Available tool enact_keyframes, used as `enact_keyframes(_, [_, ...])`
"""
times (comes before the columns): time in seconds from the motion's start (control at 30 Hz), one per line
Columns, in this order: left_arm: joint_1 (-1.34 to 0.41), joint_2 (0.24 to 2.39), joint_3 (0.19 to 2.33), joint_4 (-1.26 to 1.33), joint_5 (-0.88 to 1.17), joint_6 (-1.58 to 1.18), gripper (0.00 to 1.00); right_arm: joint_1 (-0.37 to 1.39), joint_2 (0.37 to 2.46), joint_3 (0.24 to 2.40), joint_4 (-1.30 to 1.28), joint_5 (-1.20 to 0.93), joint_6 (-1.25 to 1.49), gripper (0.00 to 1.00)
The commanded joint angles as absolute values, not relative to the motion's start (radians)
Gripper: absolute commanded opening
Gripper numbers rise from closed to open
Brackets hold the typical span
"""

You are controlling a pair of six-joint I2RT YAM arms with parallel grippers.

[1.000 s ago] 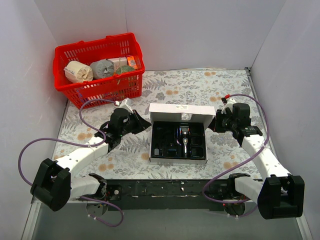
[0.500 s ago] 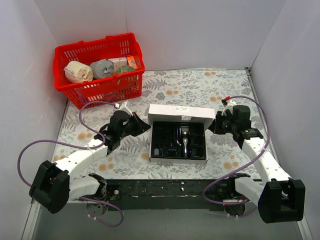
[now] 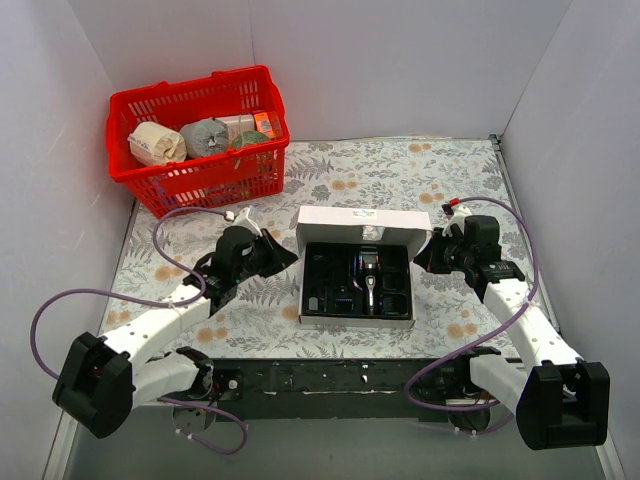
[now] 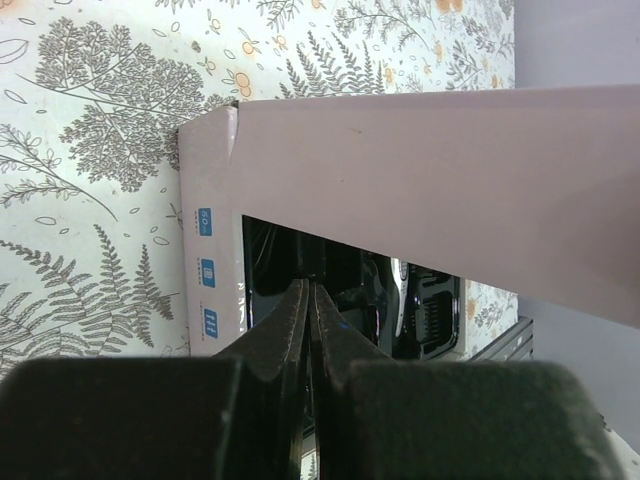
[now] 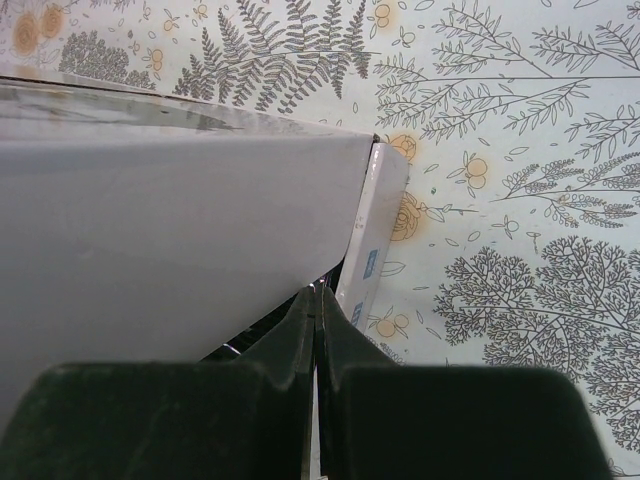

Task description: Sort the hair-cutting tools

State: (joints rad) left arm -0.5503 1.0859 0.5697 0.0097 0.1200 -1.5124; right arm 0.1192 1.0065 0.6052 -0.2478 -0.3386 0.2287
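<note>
1. The left jaws are clenched. Their fingers [image 4: 293, 322] press flat together with nothing visible between them, and the tips sit at the left end of the kit box [image 3: 358, 222], where the black tray [image 3: 328, 272] shows under the raised lid.
2. The right jaws are clamped the same way, fingers [image 5: 300, 322] closed on each other and seemingly empty. Their tips are at the box's right-hand corner, just below the edge of the lid.
3. Seen from above, the left arm [image 3: 160, 318] reaches in from the lower left of the frame and the right arm [image 3: 515, 300] from the lower right. The two flank the open box at centre frame.
4. The hair clipper [image 3: 370, 276] lies in the tray right of its middle, silvery head toward the top of the frame.
5. The other compartments hold dark pieces, too black on black to tell apart.
6. The box rests on the leaf-patterned tabletop [image 3: 400, 170]. A red basket [image 3: 200, 178] of rolls and packets stands close to it in the upper left of the frame.
</note>
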Motion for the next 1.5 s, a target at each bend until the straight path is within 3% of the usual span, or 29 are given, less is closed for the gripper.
enact_keyframes(0.0, [-0.554, 1.063, 0.626, -0.087, 0.048, -1.477, 0.00, 0.124, 0.989, 0.617, -0.242, -0.331, 0.216, 0.01])
enact_keyframes(0.2, [-0.554, 1.083, 0.684, -0.195, -0.081, -1.453, 0.00, 0.123, 0.989, 0.617, -0.244, -0.322, 0.212, 0.01])
enact_keyframes(0.47, [-0.555, 1.192, 0.756, -0.153, -0.121, -1.425, 0.00, 0.124, 0.997, 0.618, -0.241, -0.315, 0.199, 0.01])
enact_keyframes(0.9, [-0.554, 1.293, 0.825, -0.068, -0.098, -1.393, 0.00, 0.123, 1.003, 0.623, -0.241, -0.295, 0.192, 0.01])
enact_keyframes(1.47, [-0.555, 1.267, 0.784, -0.020, -0.003, -1.419, 0.00, 0.124, 1.019, 0.641, -0.201, -0.268, 0.206, 0.01])
